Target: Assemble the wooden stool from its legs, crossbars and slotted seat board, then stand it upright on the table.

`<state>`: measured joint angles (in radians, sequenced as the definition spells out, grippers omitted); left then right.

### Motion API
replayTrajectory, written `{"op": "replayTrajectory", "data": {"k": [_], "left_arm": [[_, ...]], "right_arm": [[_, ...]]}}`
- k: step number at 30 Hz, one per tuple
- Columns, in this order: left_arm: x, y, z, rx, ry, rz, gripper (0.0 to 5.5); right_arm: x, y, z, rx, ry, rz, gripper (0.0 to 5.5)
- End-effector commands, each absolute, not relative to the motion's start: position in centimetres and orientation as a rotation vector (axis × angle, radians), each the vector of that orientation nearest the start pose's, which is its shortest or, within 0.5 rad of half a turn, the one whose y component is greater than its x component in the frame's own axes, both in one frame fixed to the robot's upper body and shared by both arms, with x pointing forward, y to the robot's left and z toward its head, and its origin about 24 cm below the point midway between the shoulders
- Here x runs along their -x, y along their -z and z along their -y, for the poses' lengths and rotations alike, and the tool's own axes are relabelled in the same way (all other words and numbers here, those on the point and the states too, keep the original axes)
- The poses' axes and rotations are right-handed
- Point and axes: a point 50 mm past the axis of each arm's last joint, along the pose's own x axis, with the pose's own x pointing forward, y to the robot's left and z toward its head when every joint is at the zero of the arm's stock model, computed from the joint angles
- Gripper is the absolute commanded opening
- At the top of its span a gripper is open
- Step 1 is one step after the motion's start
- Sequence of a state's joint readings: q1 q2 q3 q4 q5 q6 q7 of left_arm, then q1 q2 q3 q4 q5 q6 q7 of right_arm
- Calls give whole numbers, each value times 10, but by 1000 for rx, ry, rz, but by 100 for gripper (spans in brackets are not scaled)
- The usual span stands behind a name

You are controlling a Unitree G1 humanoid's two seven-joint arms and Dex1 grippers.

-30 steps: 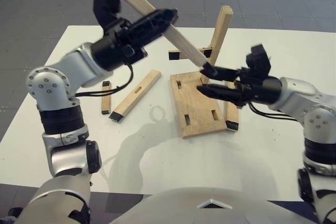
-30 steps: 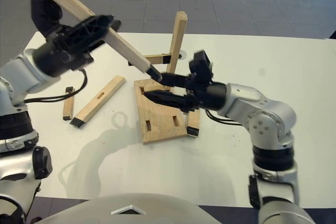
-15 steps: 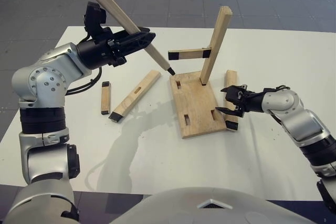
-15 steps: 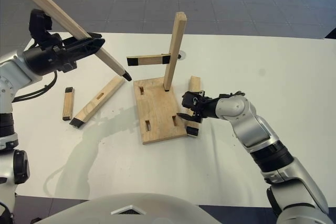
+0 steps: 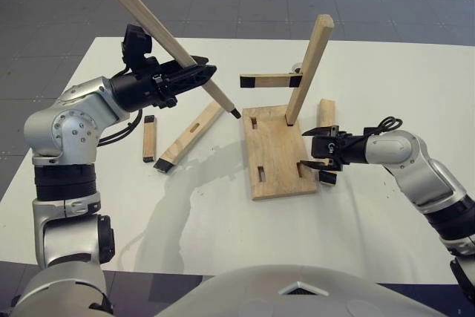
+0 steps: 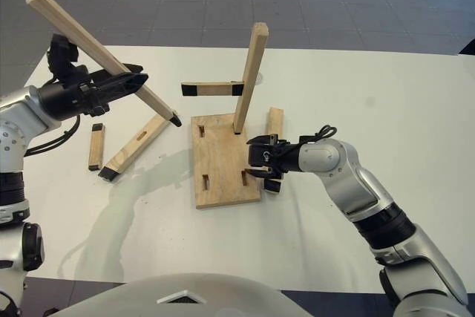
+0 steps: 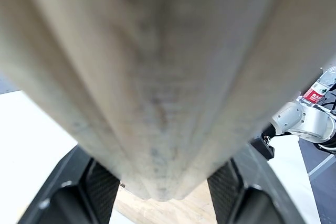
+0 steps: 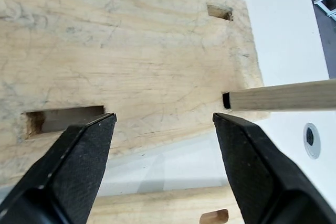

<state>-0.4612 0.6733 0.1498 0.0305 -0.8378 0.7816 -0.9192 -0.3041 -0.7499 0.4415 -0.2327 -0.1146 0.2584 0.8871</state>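
Over the last second my left gripper (image 5: 197, 73), clamped around a stool leg (image 5: 159, 31), has drawn back leftward from the seat board (image 5: 276, 152). The leg's dark tip now hangs just off the board's far-left corner instead of crossing above it. Left of the board, a short crossbar (image 5: 149, 137) and a slotted leg (image 5: 191, 133) lie flat on the white surface (image 5: 386, 72). The board lies flat too, pale wood with small rectangular slots near its corners, and looks slightly turned. An upright leg (image 5: 310, 64) stands tilted in its far-right slot, with a dark-tipped crossbar (image 5: 269, 79) jutting leftward from it. My right gripper (image 5: 315, 147) has dropped to the board's right edge, spread wide and empty, beside the near-right slot. A spare leg (image 5: 326, 120) lies just right of the board. I judge one leg seated, so most of the assembly remains.
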Motion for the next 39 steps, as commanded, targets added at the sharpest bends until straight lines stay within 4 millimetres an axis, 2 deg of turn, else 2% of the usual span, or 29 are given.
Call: {"op": "replayTrajectory", "data": {"k": [1, 4, 8, 10, 13, 17, 21, 28, 34, 39], "left_arm": [[-289, -170, -214, 280, 1015, -180, 206], [-287, -169, -214, 281, 1008, -181, 206], [-289, -170, -214, 284, 1002, -178, 206], [-289, -170, -212, 285, 1006, -177, 206], [-289, -170, -211, 280, 1011, -179, 206], [-289, -167, -212, 242, 1012, -199, 206], [-284, -153, -213, 213, 1046, -245, 206], [-272, -121, -183, 156, 1163, -110, 206], [-273, -99, -181, 44, 1102, -69, 206], [-271, -85, -175, 35, 1075, -83, 206]], "right_arm": [[-248, -105, 149, 945, -1164, -258, 341], [-235, -100, 147, 946, -1230, -284, 341], [-229, -89, 143, 967, -1274, -320, 341], [-229, -79, 143, 1047, -1286, -332, 341], [-231, -75, 138, 1200, -1320, -304, 341], [-226, -71, 141, 1414, -1462, -271, 341], [-216, -72, 154, 1541, -1593, -177, 341], [-226, -72, 186, 1717, -1597, -76, 341], [-230, -72, 187, 1715, -1576, -34, 341], [-230, -73, 184, 1708, -1567, -24, 341]]}}
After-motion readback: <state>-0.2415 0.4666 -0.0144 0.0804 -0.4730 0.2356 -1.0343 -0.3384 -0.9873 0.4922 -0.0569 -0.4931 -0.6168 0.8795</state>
